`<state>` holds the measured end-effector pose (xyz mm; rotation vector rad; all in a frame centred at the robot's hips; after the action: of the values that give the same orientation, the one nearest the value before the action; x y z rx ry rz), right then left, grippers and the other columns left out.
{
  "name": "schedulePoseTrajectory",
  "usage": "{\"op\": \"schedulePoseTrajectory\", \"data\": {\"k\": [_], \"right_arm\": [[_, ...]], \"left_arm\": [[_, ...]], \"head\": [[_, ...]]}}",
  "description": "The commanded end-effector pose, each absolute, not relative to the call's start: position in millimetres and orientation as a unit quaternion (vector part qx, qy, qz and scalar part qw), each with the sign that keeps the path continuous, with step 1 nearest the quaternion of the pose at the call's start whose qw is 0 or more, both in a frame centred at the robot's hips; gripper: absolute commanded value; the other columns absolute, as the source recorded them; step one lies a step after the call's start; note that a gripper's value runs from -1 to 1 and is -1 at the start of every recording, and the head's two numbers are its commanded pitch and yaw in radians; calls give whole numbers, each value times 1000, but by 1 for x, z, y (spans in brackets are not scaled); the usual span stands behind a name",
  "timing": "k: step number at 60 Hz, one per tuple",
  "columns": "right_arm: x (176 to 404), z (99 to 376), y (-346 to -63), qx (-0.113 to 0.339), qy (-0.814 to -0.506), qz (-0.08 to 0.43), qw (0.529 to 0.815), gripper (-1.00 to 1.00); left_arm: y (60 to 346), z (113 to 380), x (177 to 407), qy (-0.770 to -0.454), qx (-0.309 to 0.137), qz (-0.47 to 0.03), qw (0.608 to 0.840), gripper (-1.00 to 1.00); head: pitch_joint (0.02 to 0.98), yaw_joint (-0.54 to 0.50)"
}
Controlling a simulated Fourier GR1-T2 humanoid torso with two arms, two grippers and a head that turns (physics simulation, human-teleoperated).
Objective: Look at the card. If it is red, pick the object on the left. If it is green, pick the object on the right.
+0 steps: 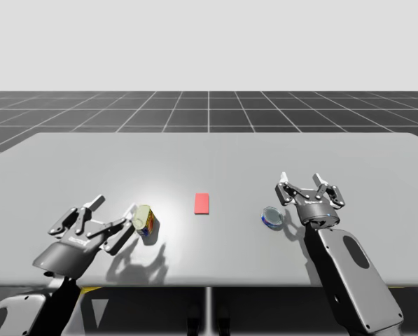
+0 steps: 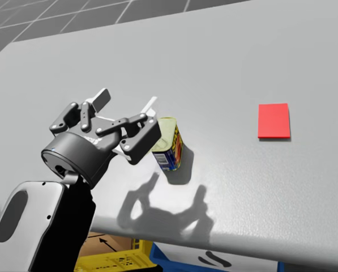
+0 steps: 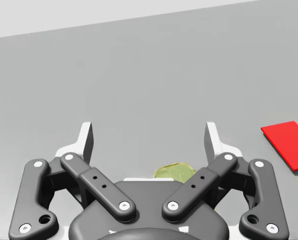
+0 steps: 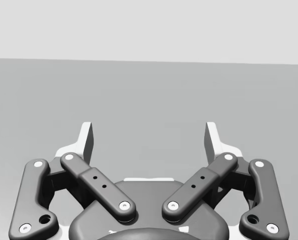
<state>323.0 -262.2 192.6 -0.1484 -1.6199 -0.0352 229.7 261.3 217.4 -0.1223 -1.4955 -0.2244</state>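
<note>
A flat red card [image 1: 202, 204] [image 2: 273, 120] lies mid-table. To its left stands a yellow-topped can with a blue and red body [image 1: 144, 219] [image 2: 170, 144]. On the card's right is a small round blue tin [image 1: 272, 217]. My left gripper [image 1: 114, 208] [image 2: 128, 102] [image 3: 149, 140] hovers open just left of the can and over it. From the left wrist, the can's top [image 3: 173, 172] peeks out under the palm, between the finger bases and apart from both fingertips; the card [image 3: 287, 145] lies off to one side. My right gripper [image 1: 303, 182] [image 4: 149, 140] is open and holds nothing, just right of the tin.
The grey table [image 1: 209, 154] stretches far behind the objects. Its front edge [image 2: 225, 249] runs close below my left arm. Under that edge are a yellow crate [image 2: 115, 262] and a cardboard box [image 2: 98, 245].
</note>
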Motion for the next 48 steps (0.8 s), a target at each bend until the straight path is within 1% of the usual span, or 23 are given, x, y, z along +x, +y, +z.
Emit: {"op": "schedulePoseTrajectory", "data": {"k": [1,8,13,20,25,29,32,42,48], "right_arm": [[324,192,-263,-71,-726,-13,684,-1000],[324,192,-262,-73,-726,-13,684,-1000],[324,192,-263,-74,-726,-14,684,-1000],[323,192,-263,-74,-726,-16,684,-1000],[324,192,-263,-73,-726,-16,683,-1000],[324,193,-264,-72,-727,-17,683,-1000],[324,193,-264,-72,-727,-17,682,-1000],[324,193,-265,-72,-727,-19,682,-1000],[324,194,-265,-71,-728,-20,682,-1000]], "left_arm": [[263,199,188,-642,-63,-110,756,-1000],[265,187,171,-623,-64,-116,771,-1000],[265,178,165,-613,-66,-117,778,-1000],[262,166,163,-610,-76,-107,782,-1000],[259,158,166,-613,-83,-97,780,-1000],[256,149,173,-622,-81,-90,774,-1000],[252,144,178,-622,-90,-82,773,-1000],[241,136,193,-619,-99,-76,776,-1000],[235,133,205,-620,-93,-71,776,-1000]], "head": [[874,361],[875,356],[877,356],[875,357],[873,358],[870,358],[870,357],[876,353],[878,350]]}}
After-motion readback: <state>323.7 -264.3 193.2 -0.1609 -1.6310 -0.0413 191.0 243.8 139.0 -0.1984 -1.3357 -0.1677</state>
